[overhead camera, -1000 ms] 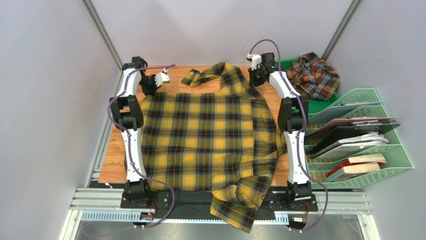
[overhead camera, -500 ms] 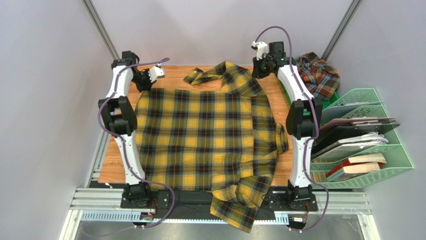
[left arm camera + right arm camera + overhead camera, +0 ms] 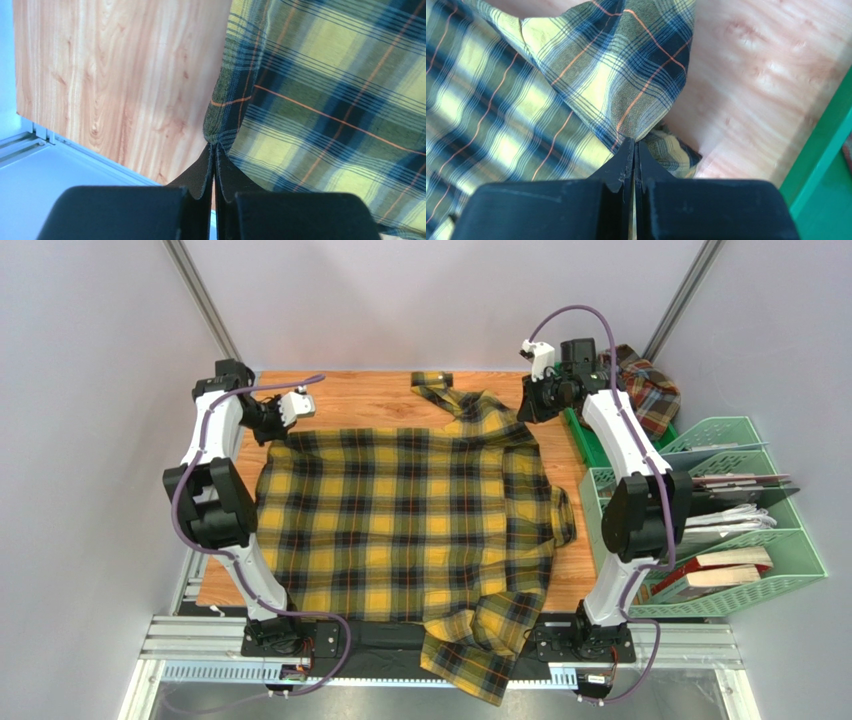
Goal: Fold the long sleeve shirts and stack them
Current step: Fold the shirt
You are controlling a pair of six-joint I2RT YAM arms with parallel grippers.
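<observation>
Shirts, two: yellow shirt spread flat on wooden table, far corners pinched tight in left jaws and right jaws; red shirt bunched in green tray, far right. Rack, one. Grey walls around.

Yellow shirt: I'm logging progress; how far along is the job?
Done: nothing is folded; the yellow shirt lies spread on the table. In hand: left fingers and right fingers pinch its far corners. Left: folding it, then the red shirt bunched on the green tray, then stacking.
</observation>
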